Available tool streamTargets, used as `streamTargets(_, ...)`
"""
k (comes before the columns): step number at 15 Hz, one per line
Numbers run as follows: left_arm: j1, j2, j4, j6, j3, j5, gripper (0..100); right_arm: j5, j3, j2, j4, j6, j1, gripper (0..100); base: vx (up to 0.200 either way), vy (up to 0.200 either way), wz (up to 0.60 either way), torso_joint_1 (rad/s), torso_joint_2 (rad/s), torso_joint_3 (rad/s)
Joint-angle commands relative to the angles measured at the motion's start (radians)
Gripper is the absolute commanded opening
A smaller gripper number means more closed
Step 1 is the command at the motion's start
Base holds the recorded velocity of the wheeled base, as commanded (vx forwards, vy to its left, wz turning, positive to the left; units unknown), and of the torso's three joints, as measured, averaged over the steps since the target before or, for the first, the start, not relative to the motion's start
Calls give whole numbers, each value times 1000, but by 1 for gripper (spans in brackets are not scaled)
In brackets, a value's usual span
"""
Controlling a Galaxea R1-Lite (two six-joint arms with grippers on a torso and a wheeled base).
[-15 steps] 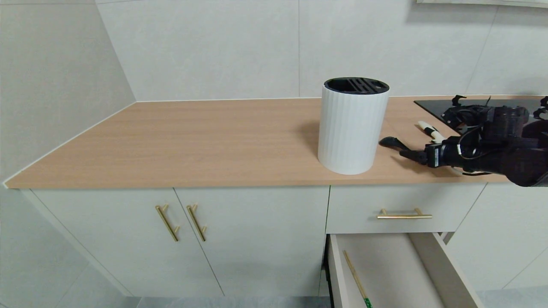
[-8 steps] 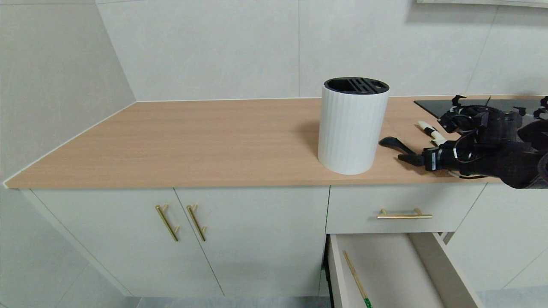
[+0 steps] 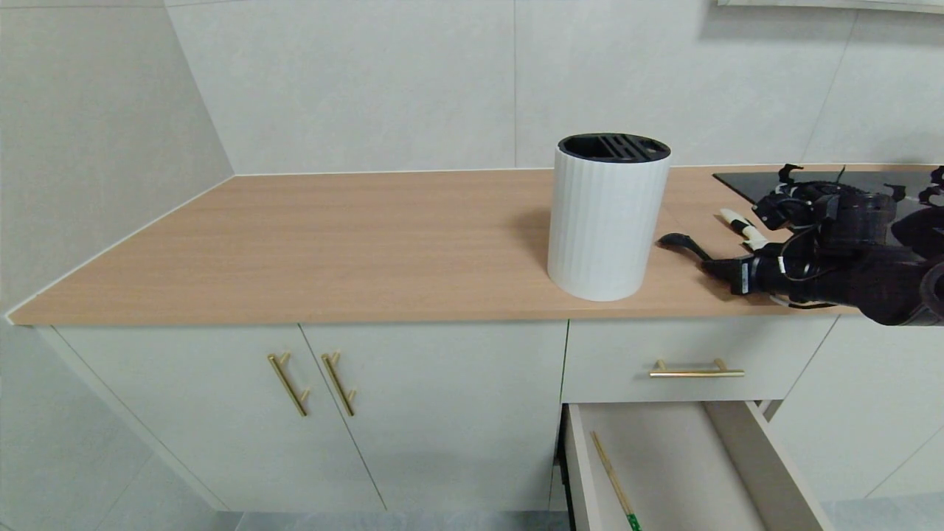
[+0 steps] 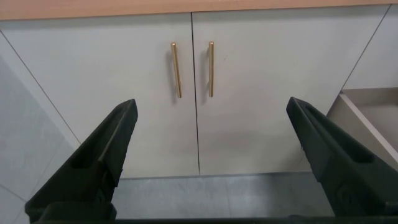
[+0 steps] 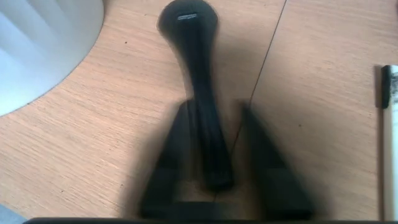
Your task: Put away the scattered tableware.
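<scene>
One black utensil handle [image 5: 194, 62] sits within the right end effector [image 5: 214, 115], low over the bench [image 3: 369, 243] and beside one white holder [image 3: 606, 221]; I cannot tell whether it is pinched. One white-handled utensil [image 3: 740, 225] lies nearby. The left end effector [image 4: 210, 109] is spread wide. The handle's free end is slightly higher than a second ago.

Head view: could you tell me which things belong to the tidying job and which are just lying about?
Job: black-handled utensil in right gripper; white-handled utensil; slotted holder; open drawer; chopsticks.
Lying about: cooktop; cabinet doors.
</scene>
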Motion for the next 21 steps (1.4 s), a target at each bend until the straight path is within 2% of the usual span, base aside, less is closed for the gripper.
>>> streamTargets(1,0,0,0,0,0,0,100,0,3,-2,2,0,6,0,0,0,0,0,0,0)
streamTargets(8,0,0,0,0,0,0,100,-1,14,-74,26,10,19,0,0,0,0,0,0,0)
streamTargets(10,0,0,0,0,0,0,100,-26,-3,-177,178,40,46,0,0,0,0,0,0,0)
streamTargets(12,0,0,0,0,0,0,100,-75,-18,-239,284,50,72,0,0,0,0,0,0,0)
streamTargets(13,0,0,0,0,0,0,100,-159,-18,-308,385,72,120,0,0,0,0,0,0,0)
streamTargets(14,0,0,0,0,0,0,100,-189,-15,-326,410,78,134,0,0,0,0,0,0,0)
streamTargets(15,0,0,0,0,0,0,100,-299,-12,-383,500,102,186,0,0,0,0,0,0,0)
streamTargets(17,0,0,0,0,0,0,100,-423,3,-452,605,198,252,0,0,0,0,0,0,0)
streamTargets(18,0,0,0,0,0,0,100,-431,8,-459,608,205,255,0,0,0,0,0,0,0)
streamTargets(21,0,0,0,0,0,0,100,-465,157,-596,608,216,285,0,0,0,0,0,0,0)
